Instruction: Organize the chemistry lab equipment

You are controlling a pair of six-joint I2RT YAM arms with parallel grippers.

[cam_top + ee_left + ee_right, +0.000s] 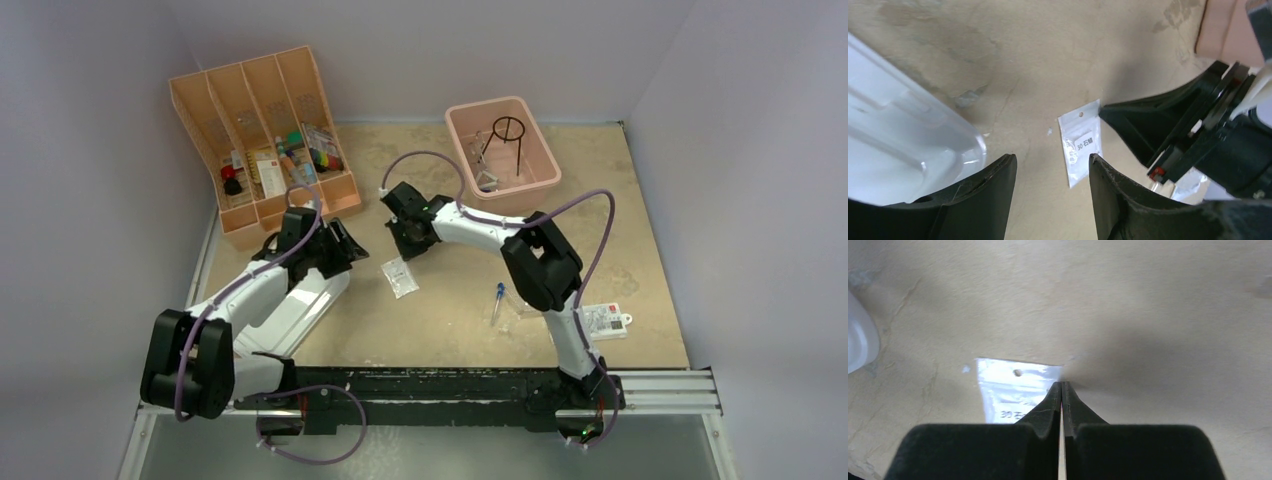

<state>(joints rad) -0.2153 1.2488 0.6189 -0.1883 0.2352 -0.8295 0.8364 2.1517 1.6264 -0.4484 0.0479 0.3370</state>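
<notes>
A clear packet (400, 277) (1080, 145) (1008, 385) with printed text lies flat on the table between the arms. My right gripper (405, 240) (1062, 384) is shut, its tips meeting on the packet's top right corner. In the left wrist view its black finger (1148, 125) points at that same corner. My left gripper (345, 240) (1052, 159) hangs open just left of the packet, nothing between its fingers. A blue-tipped dropper (497, 300) lies at the centre right. The black wire ring tripod (508, 130) and a clear glass flask (487, 180) sit inside the pink tub (455, 125).
The orange divided tray (190, 110) at the back left holds several small items. A white labelled packet (605, 320) lies near the right arm's base. The white plastic tray fills the left of the left wrist view.
</notes>
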